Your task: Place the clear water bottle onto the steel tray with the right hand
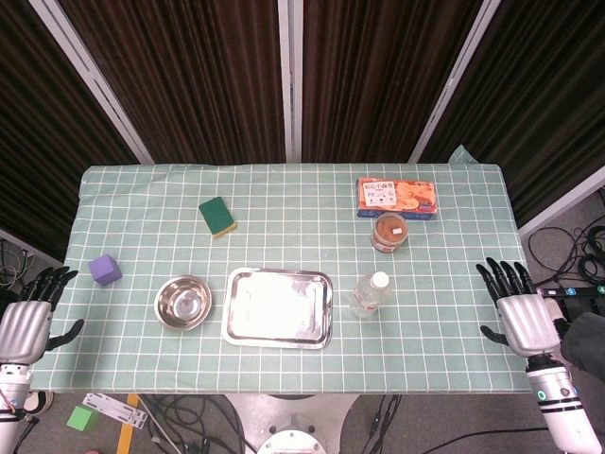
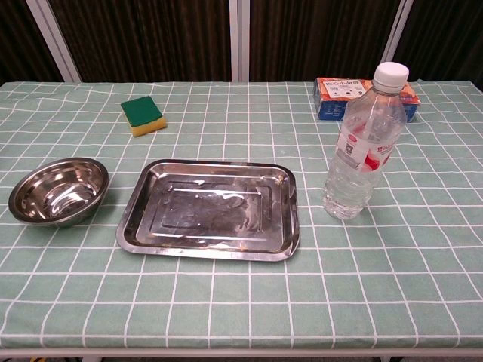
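Note:
The clear water bottle (image 1: 371,294) (image 2: 364,144), with a white cap and a red-and-white label, stands upright on the green checked cloth just right of the steel tray (image 1: 244,322) (image 2: 134,219). The tray lies flat near the front edge with nothing on it. My right hand (image 1: 519,309) hangs open at the table's right edge, well to the right of the bottle, fingers spread and holding nothing. At the left edge my left hand (image 1: 26,318) is open too. Neither hand shows in the chest view.
A steel bowl (image 1: 183,303) (image 2: 57,191) sits left of the tray. A purple cube (image 1: 105,270) lies further left, a green-and-yellow sponge (image 1: 217,217) (image 2: 143,115) behind. A brown-lidded jar (image 1: 388,232) and an orange snack box (image 1: 397,198) (image 2: 332,99) stand behind the bottle.

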Action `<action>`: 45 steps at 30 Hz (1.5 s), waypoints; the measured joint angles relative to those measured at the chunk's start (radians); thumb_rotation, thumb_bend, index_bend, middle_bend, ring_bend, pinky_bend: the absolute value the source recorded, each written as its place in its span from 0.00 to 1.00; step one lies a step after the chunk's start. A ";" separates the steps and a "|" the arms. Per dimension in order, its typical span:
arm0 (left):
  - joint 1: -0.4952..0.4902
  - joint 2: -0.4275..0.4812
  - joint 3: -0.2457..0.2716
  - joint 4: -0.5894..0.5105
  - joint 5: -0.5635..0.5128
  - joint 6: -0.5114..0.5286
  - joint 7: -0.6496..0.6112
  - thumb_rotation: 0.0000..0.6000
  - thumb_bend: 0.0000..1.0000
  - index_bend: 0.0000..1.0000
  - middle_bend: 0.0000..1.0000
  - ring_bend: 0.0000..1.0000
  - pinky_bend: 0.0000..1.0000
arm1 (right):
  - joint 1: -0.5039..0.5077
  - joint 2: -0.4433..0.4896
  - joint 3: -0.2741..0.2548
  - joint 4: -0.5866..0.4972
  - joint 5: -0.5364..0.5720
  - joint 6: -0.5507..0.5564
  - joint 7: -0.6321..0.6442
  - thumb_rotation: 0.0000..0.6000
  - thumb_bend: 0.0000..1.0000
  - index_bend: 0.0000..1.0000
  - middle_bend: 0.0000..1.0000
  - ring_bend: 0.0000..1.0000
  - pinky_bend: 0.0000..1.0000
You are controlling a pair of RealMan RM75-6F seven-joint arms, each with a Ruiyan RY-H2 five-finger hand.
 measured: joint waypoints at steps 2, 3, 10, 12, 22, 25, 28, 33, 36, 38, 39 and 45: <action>-0.002 -0.001 -0.002 0.003 0.000 0.000 -0.003 1.00 0.28 0.19 0.21 0.11 0.19 | 0.003 -0.007 0.005 0.004 -0.002 -0.007 0.006 1.00 0.03 0.00 0.00 0.00 0.00; -0.004 -0.002 -0.003 0.002 0.001 0.000 -0.003 1.00 0.28 0.19 0.21 0.11 0.19 | 0.006 -0.010 0.009 0.006 -0.003 -0.012 0.013 1.00 0.01 0.00 0.00 0.00 0.00; -0.008 0.000 0.003 -0.016 0.013 -0.003 0.013 1.00 0.28 0.19 0.21 0.11 0.19 | 0.018 -0.018 0.028 0.002 0.000 -0.041 0.115 1.00 0.00 0.00 0.02 0.00 0.00; -0.013 0.000 0.002 -0.017 0.011 -0.010 0.014 1.00 0.28 0.18 0.21 0.11 0.19 | 0.021 -0.023 0.036 -0.003 0.002 -0.050 0.186 1.00 0.00 0.00 0.03 0.00 0.00; -0.022 -0.011 -0.001 0.001 0.003 -0.027 0.000 1.00 0.28 0.19 0.21 0.11 0.19 | 0.057 -0.073 0.048 0.014 -0.039 -0.130 0.946 1.00 0.00 0.00 0.06 0.00 0.00; -0.022 -0.013 0.002 0.004 0.004 -0.026 -0.006 1.00 0.28 0.19 0.21 0.11 0.19 | 0.080 -0.114 0.041 0.050 -0.075 -0.162 1.192 1.00 0.00 0.00 0.06 0.00 0.00; -0.021 -0.012 -0.001 0.004 0.006 -0.018 -0.006 1.00 0.28 0.19 0.21 0.11 0.19 | 0.105 -0.164 0.036 0.089 -0.105 -0.188 1.349 1.00 0.00 0.00 0.05 0.00 0.00; -0.019 -0.006 0.000 0.002 0.008 -0.012 -0.003 1.00 0.28 0.19 0.21 0.11 0.19 | 0.154 -0.259 0.035 0.154 -0.138 -0.226 1.394 1.00 0.00 0.00 0.06 0.00 0.00; -0.017 -0.004 0.000 0.003 0.006 -0.009 -0.003 1.00 0.28 0.18 0.21 0.11 0.19 | 0.191 -0.312 0.041 0.190 -0.144 -0.252 1.358 1.00 0.00 0.00 0.06 0.00 0.00; -0.017 -0.003 -0.001 0.003 0.006 -0.007 -0.003 1.00 0.28 0.19 0.21 0.11 0.19 | 0.217 -0.335 0.048 0.207 -0.144 -0.273 1.343 1.00 0.00 0.00 0.06 0.00 0.00; -0.016 -0.003 -0.001 0.004 0.006 -0.006 -0.003 1.00 0.28 0.19 0.21 0.11 0.19 | 0.228 -0.344 0.053 0.214 -0.142 -0.281 1.336 1.00 0.00 0.00 0.06 0.00 0.00; -0.014 -0.006 -0.002 0.014 0.002 -0.004 -0.009 1.00 0.28 0.19 0.21 0.11 0.19 | 0.269 -0.373 0.078 0.239 -0.128 -0.299 1.319 1.00 0.00 0.00 0.07 0.00 0.00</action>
